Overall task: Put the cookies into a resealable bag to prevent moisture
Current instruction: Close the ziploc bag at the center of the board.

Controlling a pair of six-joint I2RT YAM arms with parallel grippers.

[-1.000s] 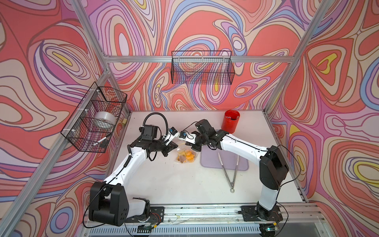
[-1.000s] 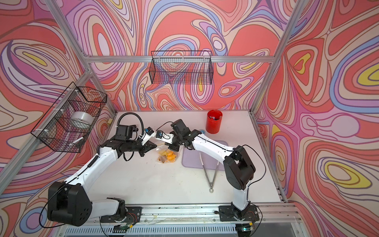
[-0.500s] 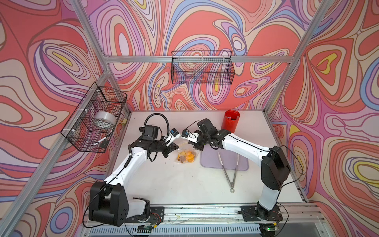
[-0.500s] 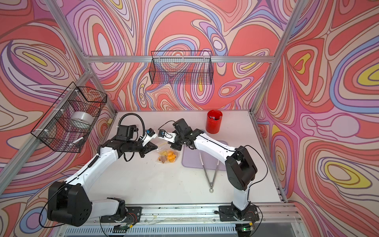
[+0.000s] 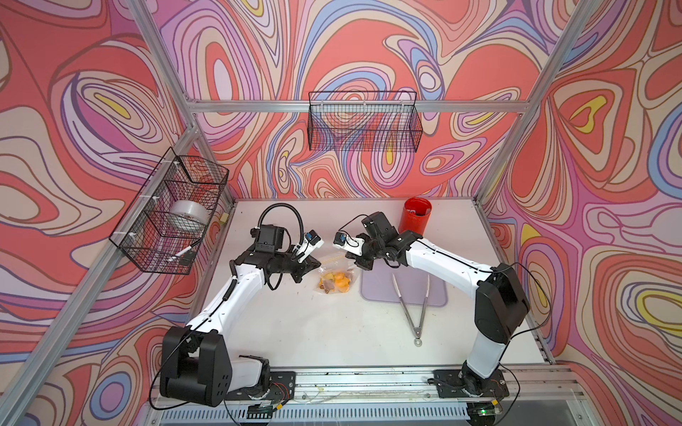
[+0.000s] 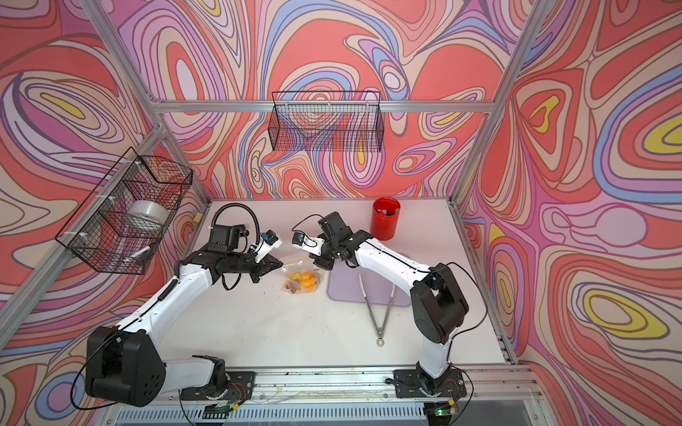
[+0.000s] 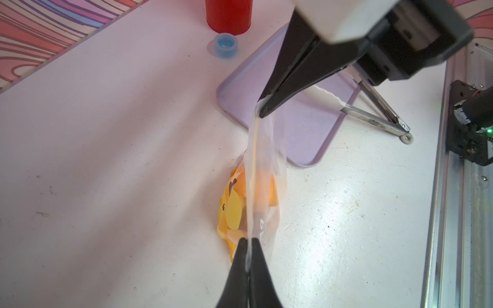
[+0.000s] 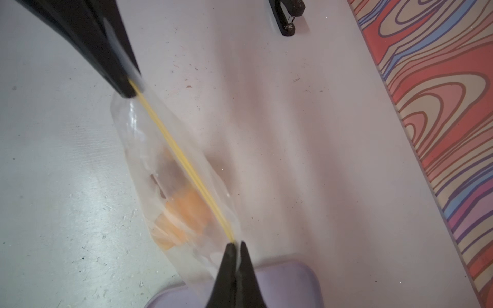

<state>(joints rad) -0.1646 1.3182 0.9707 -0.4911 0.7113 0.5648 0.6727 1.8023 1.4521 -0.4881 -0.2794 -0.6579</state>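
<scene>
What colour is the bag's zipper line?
Yellow. The zip strip shows best in the right wrist view.

cookies (image 5: 334,283) in bag (image 5: 331,260) | bag left of tray (image 5: 380,293) | tongs (image 5: 414,310) partly on tray

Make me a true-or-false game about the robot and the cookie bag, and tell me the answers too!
1. The cookies are inside the resealable bag. True.
2. Only one gripper holds the bag. False: the left gripper and the right gripper each pinch one end of its top edge.
3. The tongs stand in the red cup. False: they lie flat on the table, with their tips on the lavender tray.
4. No cookies show on the lavender tray. True.
</scene>
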